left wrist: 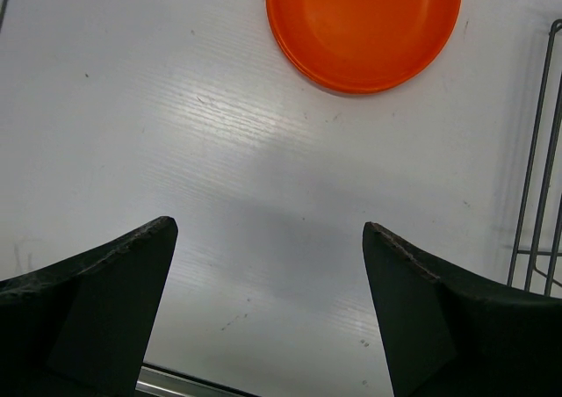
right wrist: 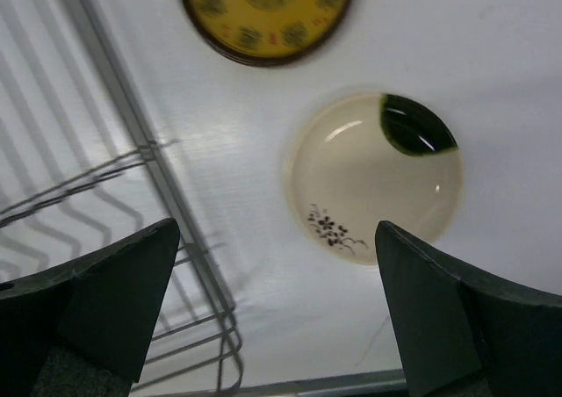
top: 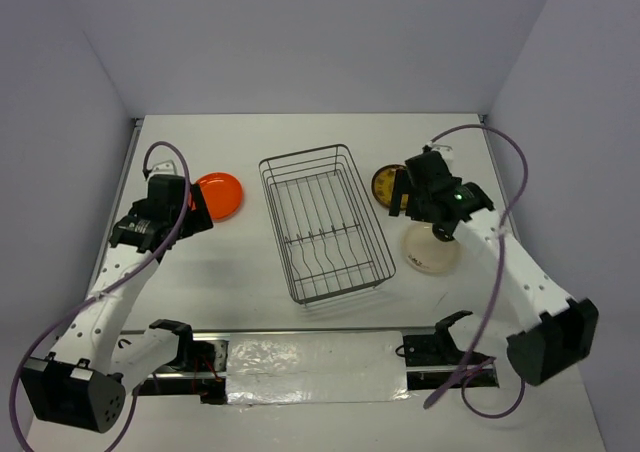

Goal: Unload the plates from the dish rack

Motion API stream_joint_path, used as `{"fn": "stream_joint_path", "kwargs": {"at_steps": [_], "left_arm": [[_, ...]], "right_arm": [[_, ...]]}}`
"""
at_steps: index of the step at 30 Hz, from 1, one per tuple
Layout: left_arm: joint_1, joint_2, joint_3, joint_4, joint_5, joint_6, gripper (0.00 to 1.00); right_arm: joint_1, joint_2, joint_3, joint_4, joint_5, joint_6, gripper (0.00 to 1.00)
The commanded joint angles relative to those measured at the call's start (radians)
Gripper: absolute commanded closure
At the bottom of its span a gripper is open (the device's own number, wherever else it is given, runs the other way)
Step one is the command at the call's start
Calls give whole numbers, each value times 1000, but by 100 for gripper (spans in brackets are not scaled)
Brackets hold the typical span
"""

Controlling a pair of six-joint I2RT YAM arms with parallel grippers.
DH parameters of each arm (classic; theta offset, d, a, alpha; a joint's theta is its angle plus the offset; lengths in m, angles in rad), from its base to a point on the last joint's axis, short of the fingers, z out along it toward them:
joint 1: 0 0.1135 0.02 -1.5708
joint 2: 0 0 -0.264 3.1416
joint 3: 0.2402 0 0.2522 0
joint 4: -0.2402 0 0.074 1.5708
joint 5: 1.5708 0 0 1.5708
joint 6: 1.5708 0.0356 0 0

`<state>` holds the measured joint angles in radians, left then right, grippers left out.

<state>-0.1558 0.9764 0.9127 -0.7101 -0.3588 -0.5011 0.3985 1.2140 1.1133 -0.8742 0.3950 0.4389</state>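
Here, a wire rack (top: 325, 222) sits in the middle of a white desk (top: 300, 142), its long side running away from the arms and turned slightly. Only its bare grid floor and low sides show. The plates I can see all lie flat on the desk outside it.

An orange plate (top: 220, 194) lies to the rack's left, near it but apart. In the left wrist view its lower edge (left wrist: 364, 28) looks doubled, as if one plate sat on another; I can't be sure. To the rack's right lies a mustard plate (top: 387, 184) with a dark rim and a patterned border. Nearer the arms is a cream plate (top: 430, 252) with a dark green patch and a small flower sprig.

The left gripper (top: 195, 207) hovers just beside the orange plate, fingers wide apart, holding nothing. The right gripper (top: 405, 197) hangs over the two right-hand plates, also spread wide, with nothing in it.

Plain pale lavender walls close in three sides. A shiny silver sheet (top: 315, 367) lies along the near edge between the arm bases. Purple cables (top: 505, 172) loop from both arms.
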Motion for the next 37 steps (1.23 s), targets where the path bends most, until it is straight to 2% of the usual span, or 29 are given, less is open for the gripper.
{"fn": "stream_joint_path", "kwargs": {"at_steps": [1,5,10,17,25,37], "left_arm": [[-4,-11,86,-32,-66,4,1],[-2,-42,152,-67,-83,9,1],[1,-74,282,-164,-89,16,1],[1,-218,318,-235,-97,24,1],[1,-320,316,-285,-109,33,1],[1,-340,287,-281,-114,29,0]], "right_arm": [[-1,-239,59,59,-142,-38,0],[-1,-442,63,100,-162,-97,0],[-3,-530,164,-69,-70,-140,0],[-1,-655,191,-201,2,-178,0],[-4,-745,192,-284,57,-192,0],[-3,-778,181,-272,47,-183,0]]}}
